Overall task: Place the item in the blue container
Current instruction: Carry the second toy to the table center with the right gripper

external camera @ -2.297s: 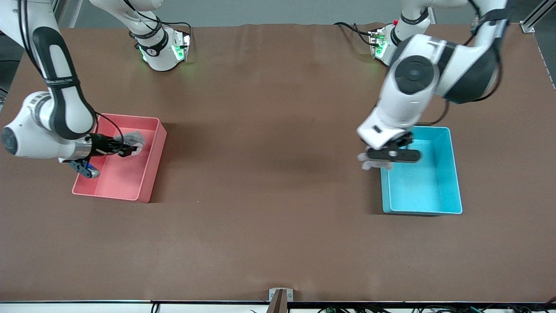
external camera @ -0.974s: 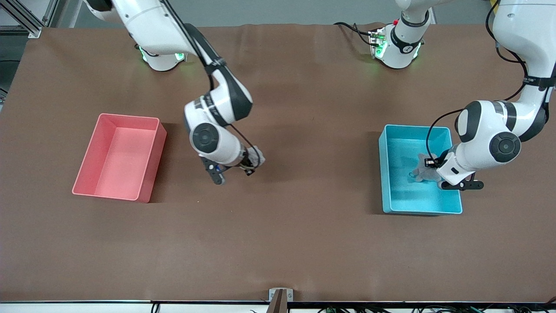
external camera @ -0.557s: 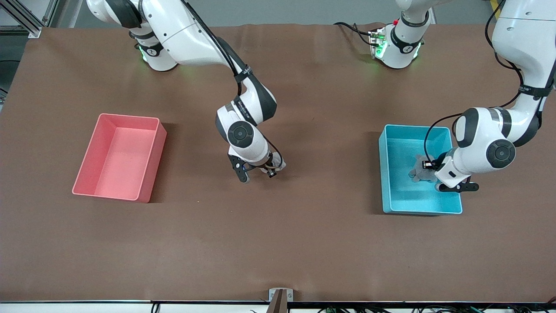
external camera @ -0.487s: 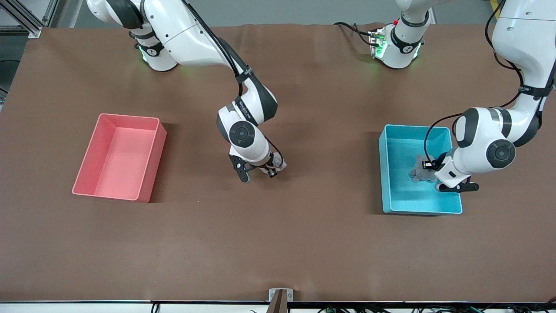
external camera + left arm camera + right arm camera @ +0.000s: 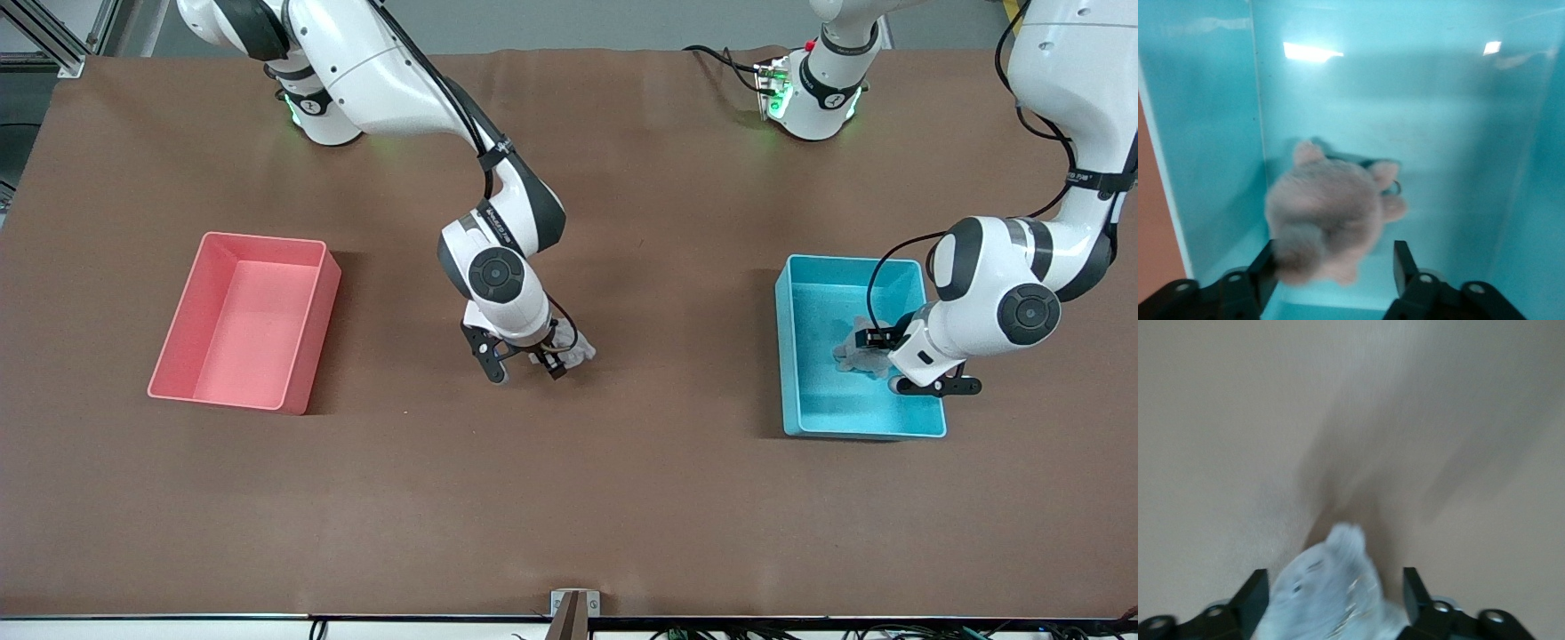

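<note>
At the left of the front view a pink bin (image 5: 244,322), smooth plastic with upright walls, sits on the brown table (image 5: 569,498). Mid-frame, the right gripper (image 5: 524,363) hangs low over the table, fingers spread, a fuzzy white plush toy (image 5: 573,352) loose between them. At the right, the left gripper (image 5: 889,357) is inside the blue container (image 5: 858,425), fingers spread either side of a soft pinkish-grey plush animal (image 5: 1328,220).
</note>
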Available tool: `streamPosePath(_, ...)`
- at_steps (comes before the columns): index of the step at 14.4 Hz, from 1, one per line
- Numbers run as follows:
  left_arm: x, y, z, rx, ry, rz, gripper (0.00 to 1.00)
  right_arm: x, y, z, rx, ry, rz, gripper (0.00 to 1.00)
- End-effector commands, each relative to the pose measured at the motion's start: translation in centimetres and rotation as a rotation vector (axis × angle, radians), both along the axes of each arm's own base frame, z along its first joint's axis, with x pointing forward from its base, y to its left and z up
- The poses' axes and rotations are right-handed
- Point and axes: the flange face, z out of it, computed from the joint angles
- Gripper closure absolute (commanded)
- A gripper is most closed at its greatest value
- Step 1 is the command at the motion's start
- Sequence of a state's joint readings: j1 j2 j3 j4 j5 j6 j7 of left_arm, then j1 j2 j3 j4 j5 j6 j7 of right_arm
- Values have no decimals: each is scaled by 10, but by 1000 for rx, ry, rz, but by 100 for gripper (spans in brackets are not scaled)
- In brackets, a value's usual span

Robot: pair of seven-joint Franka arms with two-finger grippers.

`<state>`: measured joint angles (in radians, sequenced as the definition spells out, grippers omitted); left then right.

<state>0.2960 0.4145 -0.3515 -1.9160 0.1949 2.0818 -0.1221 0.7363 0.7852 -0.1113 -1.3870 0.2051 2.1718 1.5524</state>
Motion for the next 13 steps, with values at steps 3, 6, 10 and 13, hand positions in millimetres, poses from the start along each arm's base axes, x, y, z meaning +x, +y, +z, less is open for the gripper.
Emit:
streamPosePath(3,9,-76,79,15,44,38,0,47,-83,92,-8,93,208,0)
streamPosePath(6,-4,-143,92,4,26,72,0,65,-167,133,26,155,413,0)
streamPosePath(10,-15,-248,104,-36,8,169,0,84,-280,167,95,177,618,0)
streamPosePath(13,-31,-324,95,-55,5,263,0,82,-371,185,105,205,781,0)
